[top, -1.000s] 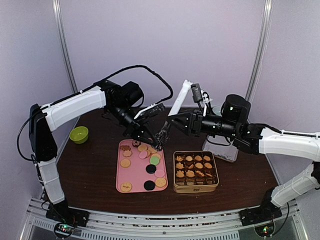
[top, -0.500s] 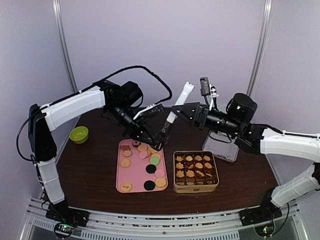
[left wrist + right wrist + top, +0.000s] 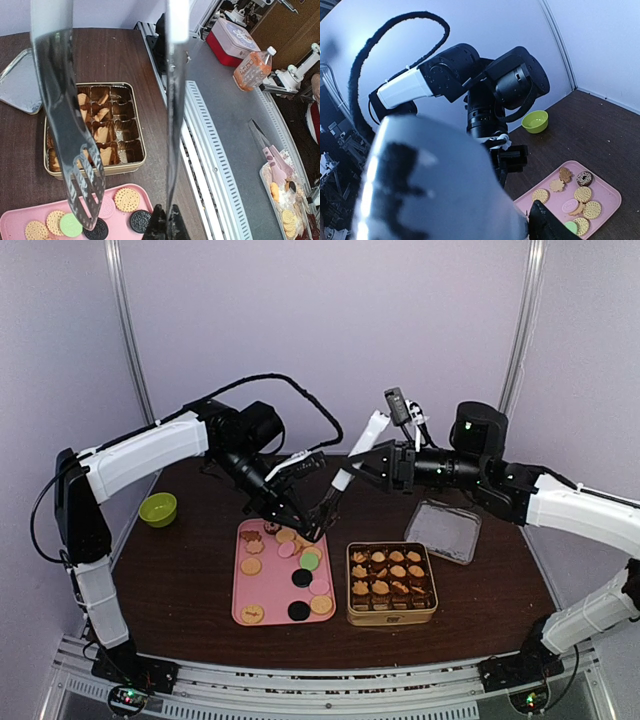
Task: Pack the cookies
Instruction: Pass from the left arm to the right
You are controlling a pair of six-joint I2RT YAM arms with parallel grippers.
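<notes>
- The surface is a dark brown wooden table point(image 3: 190, 570), with pale lilac walls point(image 3: 320, 320) boxing it in at the back and sides.
- The small tan, pink, black and green cookies point(image 3: 251, 566) are split. Some lie loose on the flat pink plastic tray point(image 3: 272, 590), the rest sit in the compartments of the square gold metal tin point(image 3: 392, 618) just right of it.
- A clear plastic lid point(image 3: 443, 532) lies behind the tin, and a small lime-green bowl point(image 3: 158, 509) sits well off to the left.
- Tray and tin are near the front edge with its metal rail point(image 3: 330, 680). I've got bare wood left of the tray and right of the tin.
- My left pincer point(image 3: 165, 226) is clenched on the long silver metal tongs point(image 3: 67, 125), above the tray's far end.
- The right pincer point(image 3: 362, 466) is beside the tongs' upper part, and I can't tell if it's gripping them.
- Versus a second ago, the right arm has lifted up and back, so the lid is uncovered now. The left arm has barely budged.
</notes>
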